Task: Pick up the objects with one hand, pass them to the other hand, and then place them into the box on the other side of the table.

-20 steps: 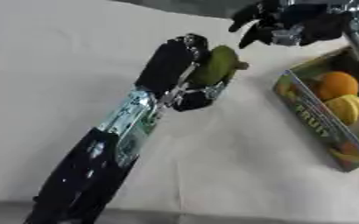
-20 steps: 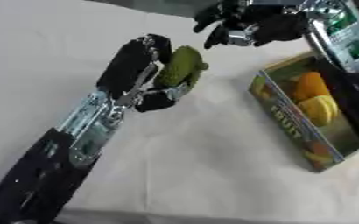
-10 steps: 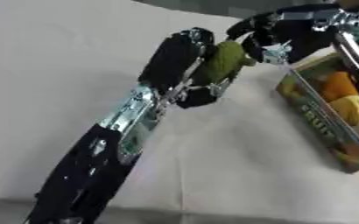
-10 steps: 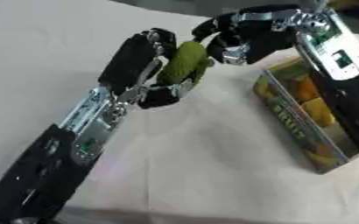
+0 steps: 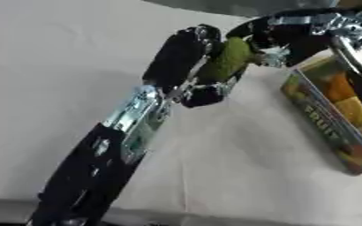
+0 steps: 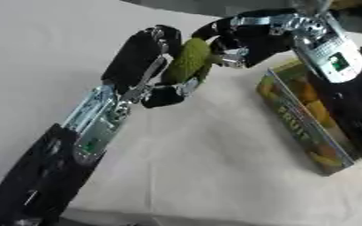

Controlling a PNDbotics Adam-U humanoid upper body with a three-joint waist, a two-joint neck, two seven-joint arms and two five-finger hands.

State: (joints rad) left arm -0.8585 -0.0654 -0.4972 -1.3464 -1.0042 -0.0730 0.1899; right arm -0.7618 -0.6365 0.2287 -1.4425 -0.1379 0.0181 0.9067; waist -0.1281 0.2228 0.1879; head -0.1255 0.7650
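Handover mid-air: left robot hand (image 6: 149, 53) grasps green fruit (image 6: 187, 62); right robot hand (image 6: 242, 37) still open, reaching around its end. Left should release only once right's hold looks secure, then carry to box (image 6: 304, 119) at surface's right edge.

White tablecloth (image 5: 53, 66) across nearly the whole view, lying askew, plain and unpatterned. Faint creases and soft folds in the open stretch at left. Broad soft shadow (image 5: 238, 145) on the cloth toward the middle right. Dark grey strip (image 5: 238, 5) beyond the cloth's far edge, along the top; nothing distinct in it. Small tan patch (image 6: 350, 3) at the top right corner, too blurred to identify. Grey band (image 6: 176, 220) below the cloth's near edge, along the bottom.
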